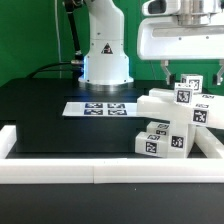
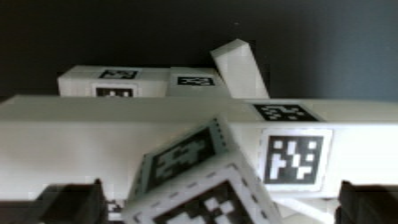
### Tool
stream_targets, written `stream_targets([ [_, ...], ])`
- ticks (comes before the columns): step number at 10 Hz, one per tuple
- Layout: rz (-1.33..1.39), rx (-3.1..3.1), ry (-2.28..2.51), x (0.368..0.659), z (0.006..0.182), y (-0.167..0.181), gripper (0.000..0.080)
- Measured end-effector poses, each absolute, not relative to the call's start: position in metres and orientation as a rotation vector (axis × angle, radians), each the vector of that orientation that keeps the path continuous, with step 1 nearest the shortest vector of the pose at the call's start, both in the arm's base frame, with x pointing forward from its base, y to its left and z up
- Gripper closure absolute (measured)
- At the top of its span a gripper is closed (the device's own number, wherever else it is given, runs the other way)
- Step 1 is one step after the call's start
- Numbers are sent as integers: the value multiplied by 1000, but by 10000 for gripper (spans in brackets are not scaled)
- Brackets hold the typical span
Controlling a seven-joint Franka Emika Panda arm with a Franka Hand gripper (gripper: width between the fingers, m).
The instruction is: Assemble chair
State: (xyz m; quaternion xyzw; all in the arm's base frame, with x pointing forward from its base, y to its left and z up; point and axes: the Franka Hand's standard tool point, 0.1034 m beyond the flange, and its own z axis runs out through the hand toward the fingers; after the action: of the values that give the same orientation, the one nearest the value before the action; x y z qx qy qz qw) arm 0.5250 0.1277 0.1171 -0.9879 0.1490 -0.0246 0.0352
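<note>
The white tagged chair pieces (image 1: 182, 112) lie heaped at the exterior view's right. A small block (image 1: 150, 143) sits at the front of the heap. My gripper (image 1: 186, 74) hangs straight over the heap, its fingers down either side of a tagged top piece (image 1: 190, 85). In the wrist view my gripper (image 2: 222, 202) stands open. A tilted tagged block (image 2: 192, 178) lies between the dark fingers (image 2: 71, 200) with gaps on both sides. It rests on a broad white slab (image 2: 89, 130). Behind are more tagged blocks (image 2: 116, 82) and a leaning post (image 2: 237, 65).
The marker board (image 1: 96, 107) lies flat on the black table in front of the robot base (image 1: 105, 55). A long white border rail (image 1: 90, 172) runs along the table's near edge and turns up its sides.
</note>
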Motion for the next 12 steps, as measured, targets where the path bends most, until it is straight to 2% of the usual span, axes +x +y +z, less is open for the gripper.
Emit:
stream_targets([
  [5, -101, -3088, 69, 527, 117, 124, 150],
  [6, -101, -3088, 71, 527, 117, 124, 264],
  [7, -101, -3088, 71, 527, 117, 124, 264],
  [8, -101, -3088, 71, 527, 117, 124, 466],
  [9, -101, -3088, 71, 527, 117, 124, 466],
  [10, -101, -3088, 72, 527, 117, 124, 511],
  [12, -99, -3085, 118, 527, 117, 124, 511],
])
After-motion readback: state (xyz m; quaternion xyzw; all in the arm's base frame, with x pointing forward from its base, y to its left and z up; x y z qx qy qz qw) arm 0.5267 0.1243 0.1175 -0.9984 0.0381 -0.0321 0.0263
